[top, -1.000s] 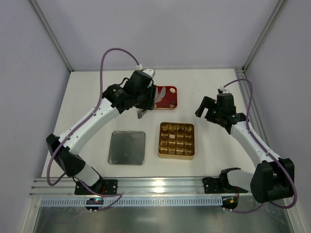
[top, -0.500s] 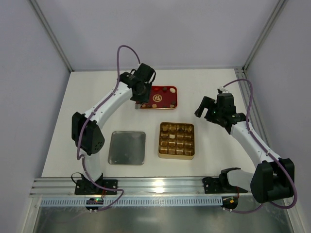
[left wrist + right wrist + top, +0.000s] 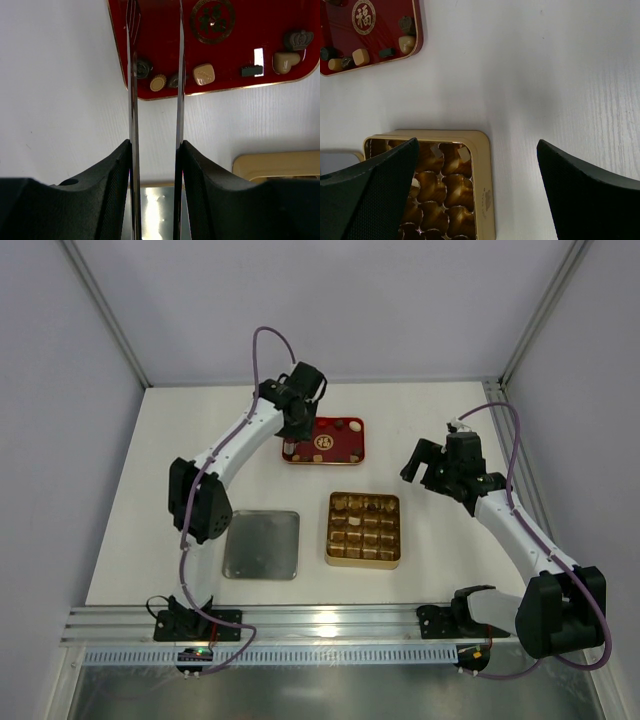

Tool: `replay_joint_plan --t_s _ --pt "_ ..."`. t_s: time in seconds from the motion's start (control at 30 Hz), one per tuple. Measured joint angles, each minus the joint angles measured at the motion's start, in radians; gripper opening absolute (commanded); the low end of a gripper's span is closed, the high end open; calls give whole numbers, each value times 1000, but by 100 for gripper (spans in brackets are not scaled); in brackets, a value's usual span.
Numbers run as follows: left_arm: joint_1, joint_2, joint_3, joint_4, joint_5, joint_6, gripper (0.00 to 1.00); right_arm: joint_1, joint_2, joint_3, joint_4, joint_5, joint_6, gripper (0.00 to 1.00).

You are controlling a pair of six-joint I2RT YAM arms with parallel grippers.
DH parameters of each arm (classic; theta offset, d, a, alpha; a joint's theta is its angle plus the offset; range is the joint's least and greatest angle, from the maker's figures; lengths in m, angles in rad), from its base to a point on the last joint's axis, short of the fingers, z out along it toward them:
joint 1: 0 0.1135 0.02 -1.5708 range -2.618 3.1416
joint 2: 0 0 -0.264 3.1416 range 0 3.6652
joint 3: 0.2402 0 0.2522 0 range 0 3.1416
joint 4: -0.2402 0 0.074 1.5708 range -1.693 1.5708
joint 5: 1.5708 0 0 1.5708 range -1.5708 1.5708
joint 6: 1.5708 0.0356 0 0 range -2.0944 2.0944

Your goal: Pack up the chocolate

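Hanging with thin blades parted and empty, the left pincer (image 3: 289,445) has a small round tan chocolate (image 3: 158,82) between them on the red rectangular metal tray (image 3: 165,30) beneath, so lowering straight and closing gently seems wisest.

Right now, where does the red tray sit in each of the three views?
Top external: red tray in the upper centre of the picture.
Left wrist: red tray across the top, cut off above and at right.
Right wrist: red tray in the top-left corner.
Shared landmark: the gold tray, centre, lower right and lower left in turn.
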Motion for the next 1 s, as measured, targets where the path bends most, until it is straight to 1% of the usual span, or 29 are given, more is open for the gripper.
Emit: replay_joint_plan --t_s 0.33,1.0 --pt "17 127 35 18 -23 3 42 0 0 1 0 0 -14 100" --pt "25 179 64 47 -18 3 43 0 10 2 0 1 -17 100"
